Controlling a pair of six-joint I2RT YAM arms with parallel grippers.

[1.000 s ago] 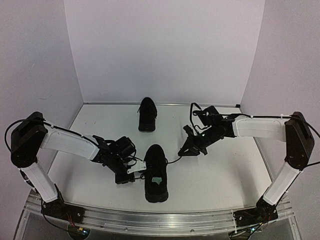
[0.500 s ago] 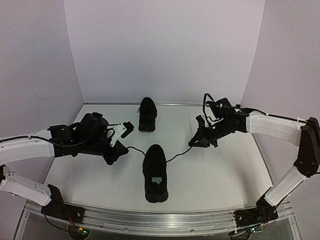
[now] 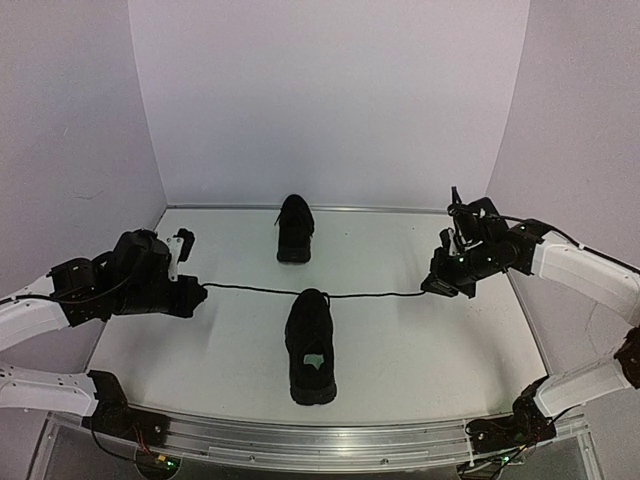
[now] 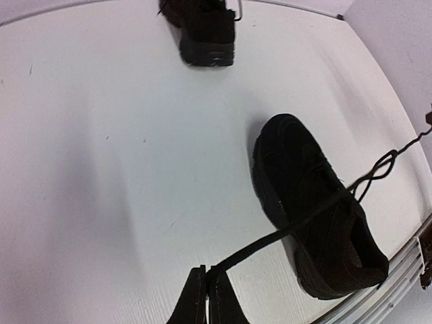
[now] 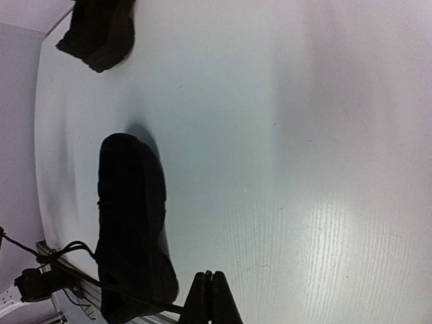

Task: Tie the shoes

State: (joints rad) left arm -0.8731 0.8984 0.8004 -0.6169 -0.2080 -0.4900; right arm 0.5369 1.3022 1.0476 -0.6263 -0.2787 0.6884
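Observation:
The near shoe (image 3: pixel 310 345), a black sneaker with a pale insole label (image 3: pixel 313 360), lies mid-table with its toe pointing away. Its thin black lace runs taut to both sides. My left gripper (image 3: pixel 201 290) is shut on the left lace end (image 3: pixel 250 289), and my right gripper (image 3: pixel 433 289) is shut on the right lace end (image 3: pixel 380 294). In the left wrist view the lace (image 4: pixel 270 237) leads from the closed gripper (image 4: pixel 206 273) to the shoe (image 4: pixel 317 209). The right wrist view shows its gripper (image 5: pixel 208 275) closed, with the shoe (image 5: pixel 131 216) to the left. The second shoe (image 3: pixel 294 228) stands near the back wall.
Pale walls enclose the white table (image 3: pixel 420 350) on the left, back and right. An aluminium rail (image 3: pixel 300 440) runs along the near edge, where both arm bases are bolted. The right arm (image 3: pixel 580 265) reaches in from the right wall side.
Both grippers have swung outward from beside the near shoe, left going left and right going right. The slack lace ends are now drawn into one straight, taut line.

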